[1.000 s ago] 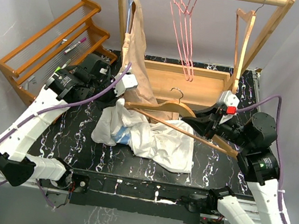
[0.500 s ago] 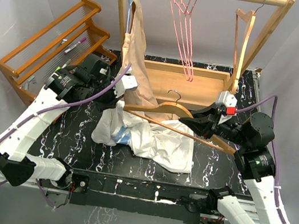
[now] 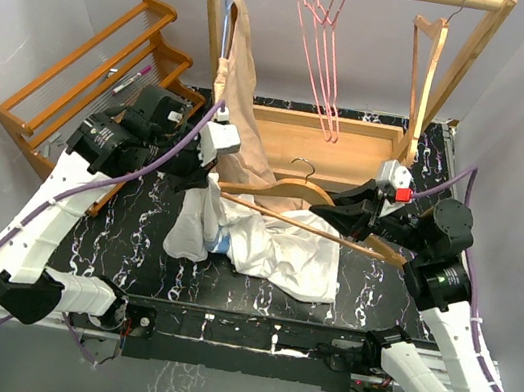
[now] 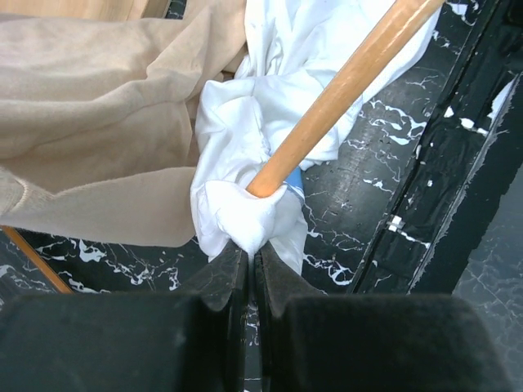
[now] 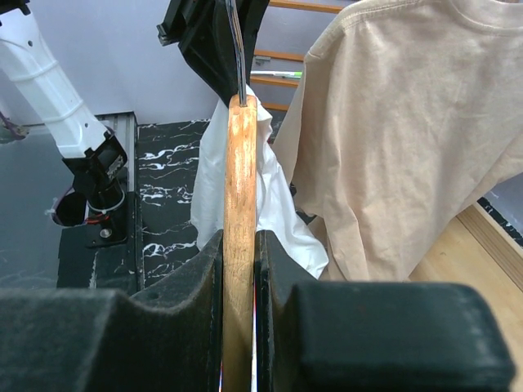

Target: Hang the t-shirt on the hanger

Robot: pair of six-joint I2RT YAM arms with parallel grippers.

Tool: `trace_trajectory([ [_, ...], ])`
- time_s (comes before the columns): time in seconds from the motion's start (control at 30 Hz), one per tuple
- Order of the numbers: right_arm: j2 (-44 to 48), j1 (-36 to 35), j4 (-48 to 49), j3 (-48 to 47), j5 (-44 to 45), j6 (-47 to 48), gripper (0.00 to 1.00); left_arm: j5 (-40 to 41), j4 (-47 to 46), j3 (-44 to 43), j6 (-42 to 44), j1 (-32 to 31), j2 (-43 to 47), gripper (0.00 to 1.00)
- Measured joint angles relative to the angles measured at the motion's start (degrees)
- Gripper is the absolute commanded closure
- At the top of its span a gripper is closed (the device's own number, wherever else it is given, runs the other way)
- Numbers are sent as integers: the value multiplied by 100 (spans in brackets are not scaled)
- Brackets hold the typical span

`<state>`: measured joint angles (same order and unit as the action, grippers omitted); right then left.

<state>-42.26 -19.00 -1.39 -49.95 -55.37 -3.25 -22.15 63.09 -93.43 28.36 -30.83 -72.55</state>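
Observation:
The white t-shirt (image 3: 278, 250), with a bit of blue print showing, lies crumpled on the black marbled table. My left gripper (image 3: 211, 185) is shut on a bunched edge of it (image 4: 237, 204) and holds it up over the left tip of a light-wood hanger (image 4: 335, 98). My right gripper (image 3: 349, 211) is shut on that wooden hanger (image 3: 289, 189), gripping its body (image 5: 240, 188) just right of the hook, and holds it level above the shirt. The thin pink hangers (image 3: 327, 55) hang on the rack's top rail, untouched.
A beige t-shirt (image 3: 238, 101) hangs at the rack's left, just behind the left gripper, and shows in the right wrist view (image 5: 409, 122). Another wooden hanger (image 3: 428, 58) hangs at the rail's right. The rack base (image 3: 342, 144) is behind. A wooden stand (image 3: 90, 74) lies far left.
My left gripper has risen and moved right, pulling the shirt's left edge up onto the wooden hanger's left tip. The hanger has shifted slightly left.

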Motion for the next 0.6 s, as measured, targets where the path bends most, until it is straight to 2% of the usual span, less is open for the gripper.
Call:
trace_trajectory([
  [0.37,-57,0,619,103,-236,-302,92,-229,142,-269,-26,0,2,100],
  [0.6,-55,9,570,103,-376,-286,92,85,22,-42,146,-2,105,100],
])
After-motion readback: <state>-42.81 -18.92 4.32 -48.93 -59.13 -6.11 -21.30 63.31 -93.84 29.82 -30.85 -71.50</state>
